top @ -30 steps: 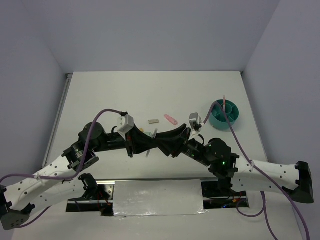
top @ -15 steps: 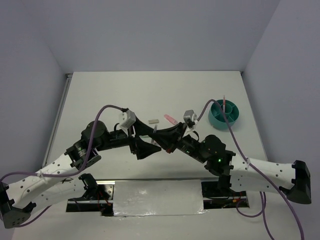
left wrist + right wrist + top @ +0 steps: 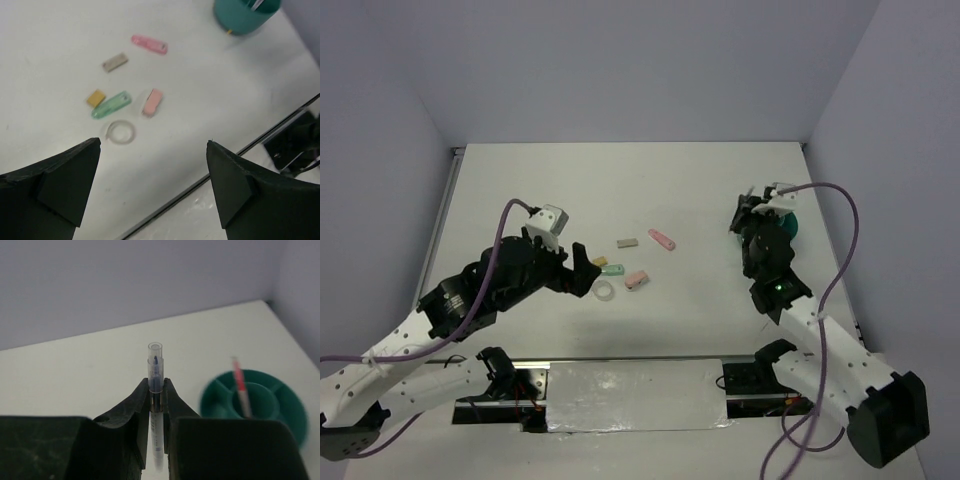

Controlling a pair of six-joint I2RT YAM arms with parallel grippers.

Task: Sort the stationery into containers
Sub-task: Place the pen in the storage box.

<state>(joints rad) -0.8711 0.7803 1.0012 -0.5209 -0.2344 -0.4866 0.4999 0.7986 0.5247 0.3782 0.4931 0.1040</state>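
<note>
Thin clear pen, judged light, stiff and slippery, is gripped upright at mid-barrel by the right pincer, near the teal organiser; the left pincer is spread wide over the table.

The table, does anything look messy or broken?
Nothing looks broken or spilled. The tape ring and little blocks lie loose on the table, unsorted. The pink pen stands in the middle cup of the teal organiser. The right gripper holds a clear pen.
</note>
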